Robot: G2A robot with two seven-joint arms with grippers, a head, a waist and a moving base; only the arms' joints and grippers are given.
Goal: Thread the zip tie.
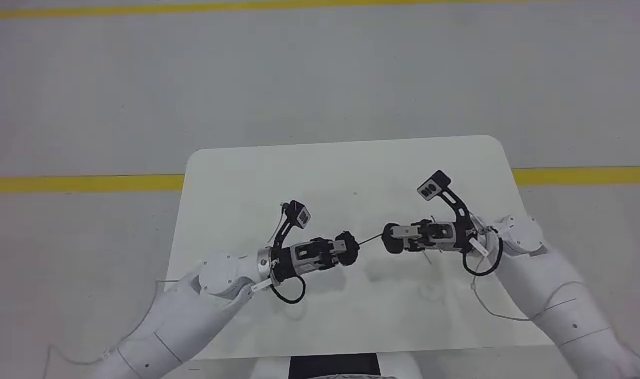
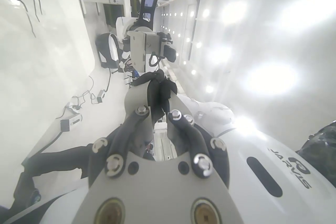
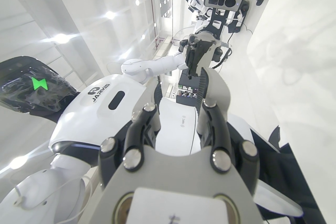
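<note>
Since the zip tie (image 1: 370, 239) is pinched at one end by the closed left gripper (image 1: 352, 247), its long axis is aimed above the bench's (image 1: 300, 179) middle at the right gripper (image 1: 388, 239), whose jaws are held apart, with nothing seen between them, just beside the free tip.

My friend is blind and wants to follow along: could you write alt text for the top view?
Seen from above, a two-armed white robot has its left gripper and right gripper facing each other over a white table, with a thin dark zip tie spanning the gap between them. Grey floor with yellow lines lies beyond.
</note>
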